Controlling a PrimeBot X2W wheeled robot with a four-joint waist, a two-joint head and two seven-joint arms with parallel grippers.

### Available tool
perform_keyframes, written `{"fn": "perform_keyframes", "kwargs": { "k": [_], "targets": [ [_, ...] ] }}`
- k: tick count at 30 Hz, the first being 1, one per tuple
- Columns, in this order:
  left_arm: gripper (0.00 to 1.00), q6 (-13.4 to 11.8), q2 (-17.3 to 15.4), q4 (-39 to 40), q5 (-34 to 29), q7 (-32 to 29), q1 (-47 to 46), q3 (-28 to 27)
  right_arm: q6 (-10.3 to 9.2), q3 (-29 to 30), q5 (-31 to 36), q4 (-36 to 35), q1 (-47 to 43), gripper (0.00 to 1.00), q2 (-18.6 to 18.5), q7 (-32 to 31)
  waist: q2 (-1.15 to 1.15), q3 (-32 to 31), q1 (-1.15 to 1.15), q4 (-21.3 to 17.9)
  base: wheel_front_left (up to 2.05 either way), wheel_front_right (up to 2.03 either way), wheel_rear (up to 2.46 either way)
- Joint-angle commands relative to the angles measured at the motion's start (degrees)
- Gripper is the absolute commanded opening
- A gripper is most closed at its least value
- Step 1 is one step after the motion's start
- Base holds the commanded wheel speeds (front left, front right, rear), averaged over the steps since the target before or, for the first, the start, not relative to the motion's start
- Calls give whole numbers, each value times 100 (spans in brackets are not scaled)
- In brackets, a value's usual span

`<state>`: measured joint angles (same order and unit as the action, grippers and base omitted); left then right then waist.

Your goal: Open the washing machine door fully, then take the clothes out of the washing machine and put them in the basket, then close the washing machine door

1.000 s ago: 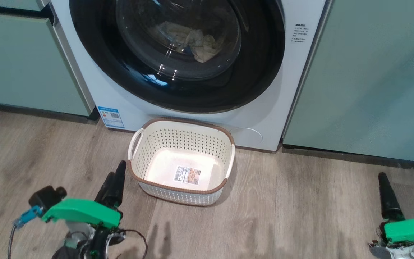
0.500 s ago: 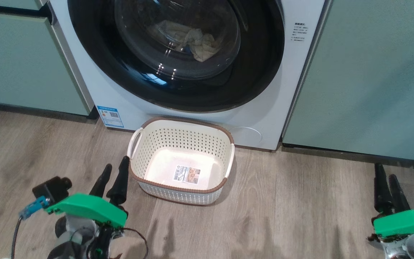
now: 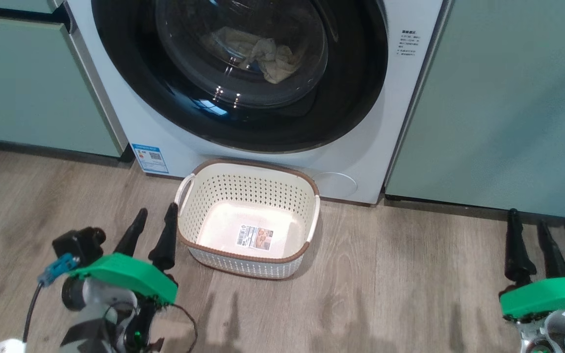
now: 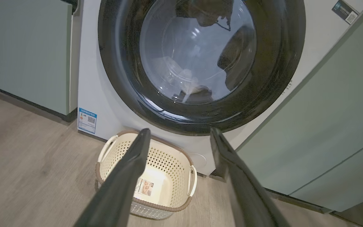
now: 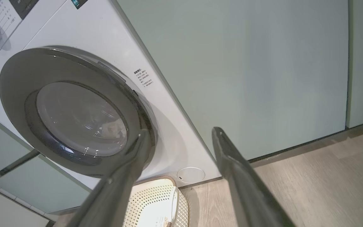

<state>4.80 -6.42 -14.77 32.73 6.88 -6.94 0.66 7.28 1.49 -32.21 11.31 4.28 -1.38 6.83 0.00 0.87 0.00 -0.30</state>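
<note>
The right gripper [image 5: 181, 130] rises from the bottom edge, its jaws spread wide with nothing between them. The view is tilted. The white washing machine [image 5: 74, 28] slants across the left half. The washing machine door [image 5: 77, 113] is closed at centre left, its dark rim ringing the domed glass. A small printed label [image 5: 143, 77] sits beside the rim, and a round cap [image 5: 191, 175] lies low on the front. The cream basket [image 5: 156, 205] peeks in at the bottom, touching the lower edge of the frame. A pale green cabinet door [image 5: 247, 69] covers the upper right above the wood floor [image 5: 320, 176].

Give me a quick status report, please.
Left claw, right claw open, empty. Washing machine door shut, clothes inside. Basket empty, below door.
</note>
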Motion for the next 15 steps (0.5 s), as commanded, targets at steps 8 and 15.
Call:
{"fn": "perform_keyframes", "kwargs": {
  "k": [8, 15],
  "targets": [
    [100, -130, -240, 256, -730, 216, -464, -21, 15, -82, 820, -360, 415, 100, -107, 221, 0, 15, 0, -2, 0, 0, 0],
    [100, -187, -284, 205, -1131, 335, -539, -49, 17, -43, 1342, -393, 464, 100, -115, 339, 0, 24, 0, -10, 0, 0, 0]
  ]
}}
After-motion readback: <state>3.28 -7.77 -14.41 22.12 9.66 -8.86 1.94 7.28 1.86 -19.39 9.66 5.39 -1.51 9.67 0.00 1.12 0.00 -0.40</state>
